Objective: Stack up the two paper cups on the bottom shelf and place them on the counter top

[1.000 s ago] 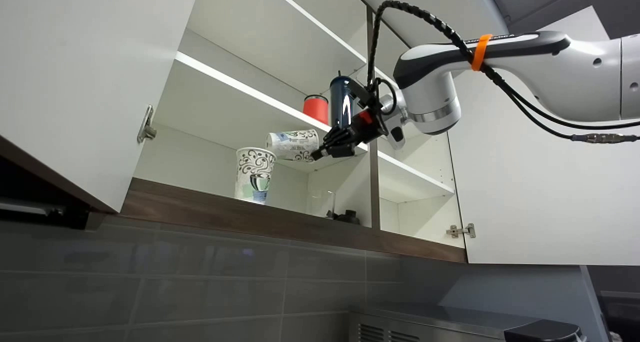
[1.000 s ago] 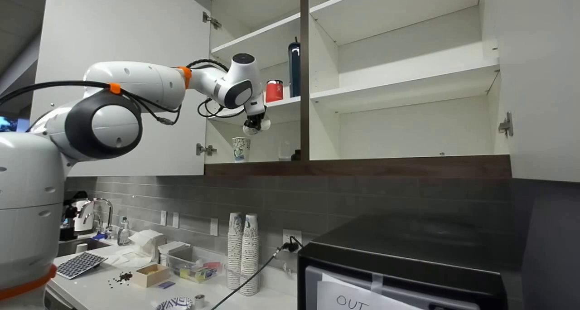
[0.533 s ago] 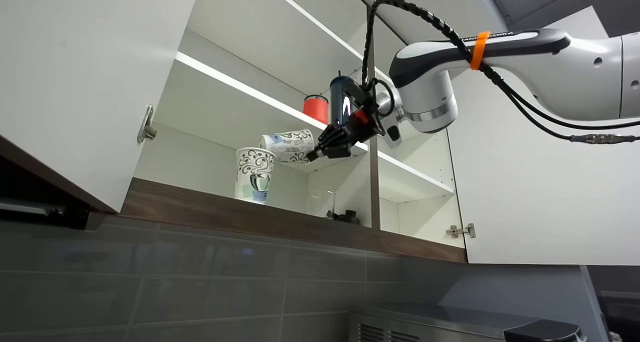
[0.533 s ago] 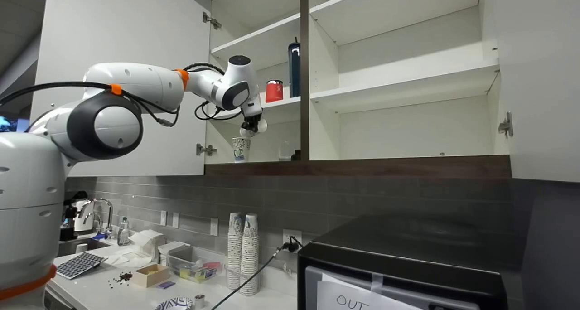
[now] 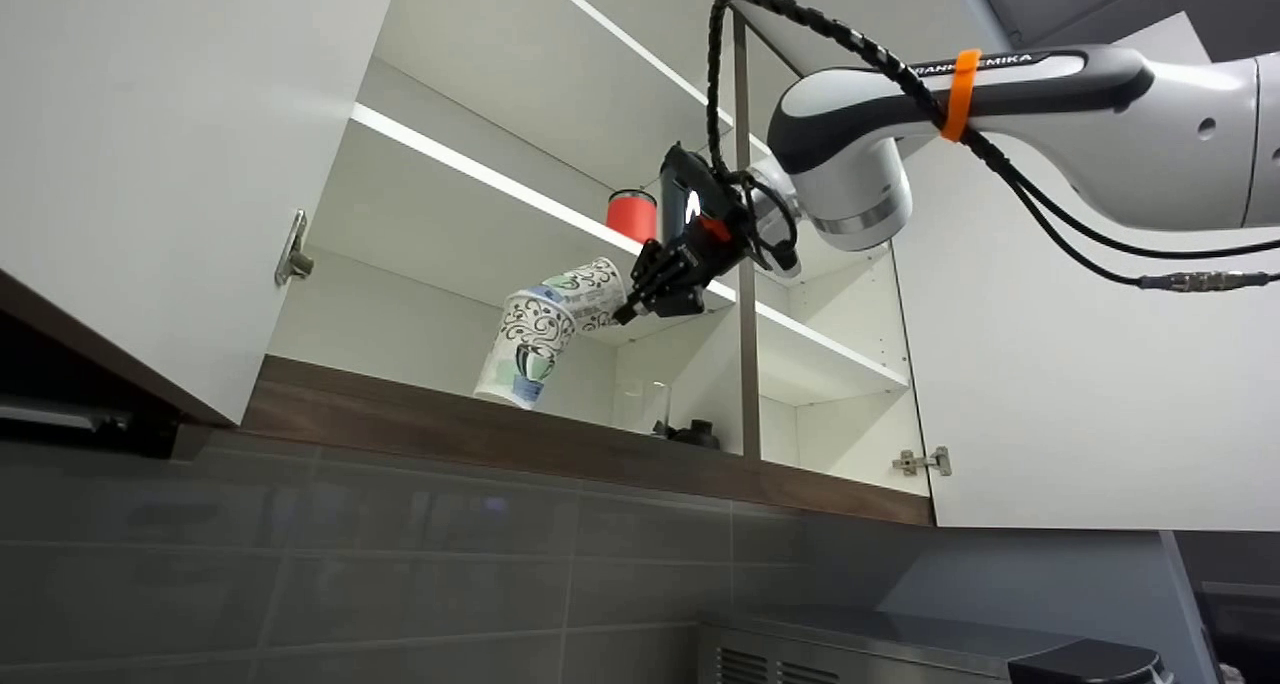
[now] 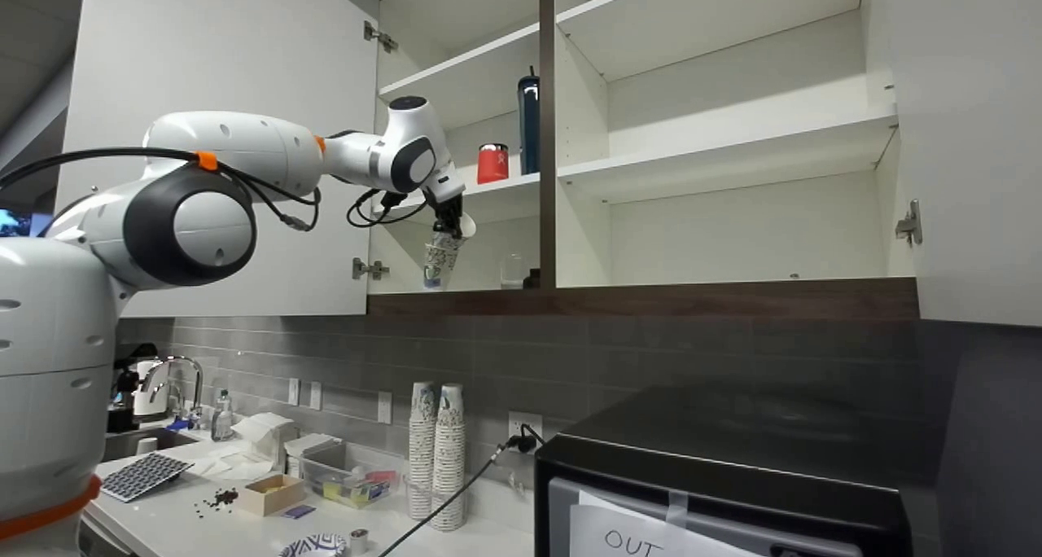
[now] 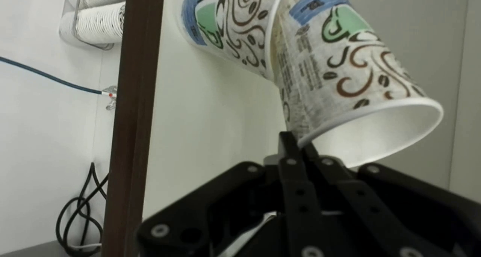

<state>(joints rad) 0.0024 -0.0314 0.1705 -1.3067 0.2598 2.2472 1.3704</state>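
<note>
My gripper (image 7: 300, 142) is shut on the rim of one white patterned paper cup (image 7: 349, 61), whose open mouth faces back toward the gripper. The held cup also shows in an exterior view (image 5: 592, 289), slanting with its base down. Its base end meets the mouth of the second paper cup (image 5: 525, 349); how far inside it sits I cannot tell. The second cup (image 7: 233, 24) stands on the bottom shelf (image 5: 480, 419), tilted toward the gripper, its base near the dark brown front edge (image 7: 133, 118). The white counter top (image 6: 187, 524) is far below.
A red cup (image 5: 631, 216) and a tall dark bottle (image 6: 529, 125) stand on the shelf above. A clear glass (image 6: 511, 272) and a small black object (image 5: 695, 434) are on the bottom shelf, beside the cups. Tall cup stacks (image 6: 449, 459) and a black microwave (image 6: 716, 451) stand below.
The gripper has angled downward with the held cup, whose base has dropped to the second cup's mouth. The second cup, upright before, now leans toward the gripper.
</note>
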